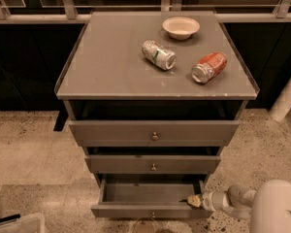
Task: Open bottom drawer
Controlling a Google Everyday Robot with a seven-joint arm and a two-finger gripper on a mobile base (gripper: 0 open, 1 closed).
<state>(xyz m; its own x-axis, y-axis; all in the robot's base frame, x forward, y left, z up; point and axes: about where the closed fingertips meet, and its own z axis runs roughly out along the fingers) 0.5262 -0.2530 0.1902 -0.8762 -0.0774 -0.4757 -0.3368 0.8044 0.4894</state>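
"Grey and thin-fronted, the bottom drawer (145,194) sits lowest in the cabinet, at our 6 o'clock. It is already drawn part way out, so we see its plain floor. How do we think it will handle?"

"Light, we'd judge, since nothing lies in it (stiff enough not to flex, though). It should slide straight, but a pull from one end may rack it sideways. The small round knob (153,214) at mid-front is the natural hold, though it is smooth metal and little to grip."

"And our tool?"

"The gripper (194,200) is at the drawer's 3 o'clock end, just inside the front panel by the right corner. It is shut, but we cannot tell whether it has hold of anything."

"Room to move?"

"The middle drawer (153,164) sits further back at the gripper's 12 o'clock, so we have clear headroom. Toward 6 o'clock the speckled floor (34,149) gives travel, save a dim shape just ahead of the knob that we cannot make out. A plastic bin (19,224) lies at 8 o'clock, well apart. Our own arm (233,200) crowds 3 o'clock."
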